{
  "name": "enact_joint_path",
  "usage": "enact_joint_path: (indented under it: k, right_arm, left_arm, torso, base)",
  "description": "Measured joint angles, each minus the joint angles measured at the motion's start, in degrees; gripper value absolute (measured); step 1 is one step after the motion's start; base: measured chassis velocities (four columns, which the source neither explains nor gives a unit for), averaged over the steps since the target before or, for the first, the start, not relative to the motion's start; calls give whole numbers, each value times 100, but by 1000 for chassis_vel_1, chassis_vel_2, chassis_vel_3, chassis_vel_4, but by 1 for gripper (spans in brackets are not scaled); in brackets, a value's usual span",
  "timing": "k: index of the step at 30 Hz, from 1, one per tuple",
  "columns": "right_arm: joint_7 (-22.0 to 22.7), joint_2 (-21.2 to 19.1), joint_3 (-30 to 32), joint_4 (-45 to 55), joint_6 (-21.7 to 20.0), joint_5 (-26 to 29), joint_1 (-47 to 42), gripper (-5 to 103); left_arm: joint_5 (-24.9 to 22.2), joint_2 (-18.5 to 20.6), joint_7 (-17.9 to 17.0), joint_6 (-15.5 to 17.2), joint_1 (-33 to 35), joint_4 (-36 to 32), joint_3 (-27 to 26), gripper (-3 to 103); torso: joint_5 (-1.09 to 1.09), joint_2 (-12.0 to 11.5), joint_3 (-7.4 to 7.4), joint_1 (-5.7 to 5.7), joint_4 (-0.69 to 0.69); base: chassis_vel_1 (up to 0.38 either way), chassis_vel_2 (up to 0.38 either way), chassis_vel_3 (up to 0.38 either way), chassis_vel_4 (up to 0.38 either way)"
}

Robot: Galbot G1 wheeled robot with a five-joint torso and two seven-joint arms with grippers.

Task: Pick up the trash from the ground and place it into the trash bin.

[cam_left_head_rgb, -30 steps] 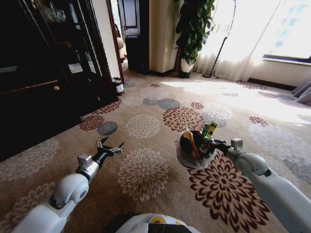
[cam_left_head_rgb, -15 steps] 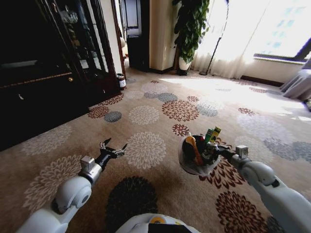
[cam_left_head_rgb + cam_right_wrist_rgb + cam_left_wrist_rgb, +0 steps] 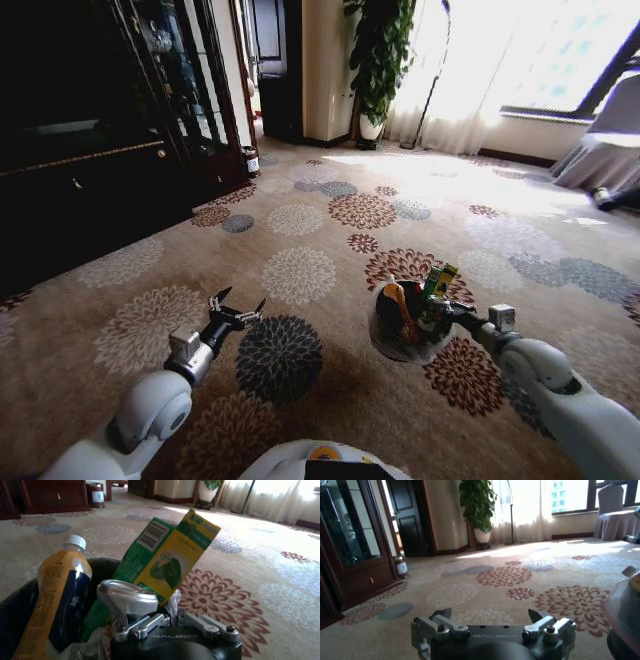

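1. Head view: the bin (image 3: 400, 325) is held above the patterned carpet (image 3: 300, 275) by the right gripper (image 3: 447, 310), out in front of the robot on its right side.
2. Its rim is clamped by the right gripper, whose fingers are closed on the near edge, as seen in the right wrist view.
3. Trash is seen standing in the bin: an orange bottle (image 3: 55, 596) with a white cap, a green-and-yellow carton (image 3: 167, 557) and a crushed can (image 3: 127, 596) just beside the right gripper (image 3: 175, 620).
4. The left gripper (image 3: 237, 312) is held over the carpet on the robot's left, well apart from the bin, with its fingers (image 3: 442, 613) spread and nothing between them.
5. A small dark-red can (image 3: 250, 160) is seen far off beside a dark cabinet (image 3: 90, 130).
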Motion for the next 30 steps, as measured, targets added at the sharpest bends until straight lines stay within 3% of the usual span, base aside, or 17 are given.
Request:
enact_joint_path:
  k: [3, 16, 24, 30]
  right_arm:
    - [-3, 0, -1, 0, 1, 2, -1, 2]
    - [1, -3, -6, -2, 1, 2, 7, 2]
    - [-2, -5, -11, -4, 1, 4, 13, 2]
    - [-2, -6, -13, -6, 0, 5, 15, 2]
  left_arm:
    - [0, -1, 0, 3, 1, 1, 0, 100]
    - [0, -1, 0, 6, -2, 4, -4, 100]
    - [-2, 0, 1, 6, -4, 7, -7, 100]
    - [-4, 1, 3, 6, -4, 10, -8, 100]
  torso:
    - [-10, -1, 2, 1, -2]
    - [-3, -1, 0, 0, -5]
    - [-5, -1, 4, 1, 6]
    - [-5, -1, 3, 1, 0]
  base:
    - [287, -441, -411, 313]
    - [256, -404, -437, 234]
    - [57, -81, -73, 52]
    - [-13, 48, 23, -38]
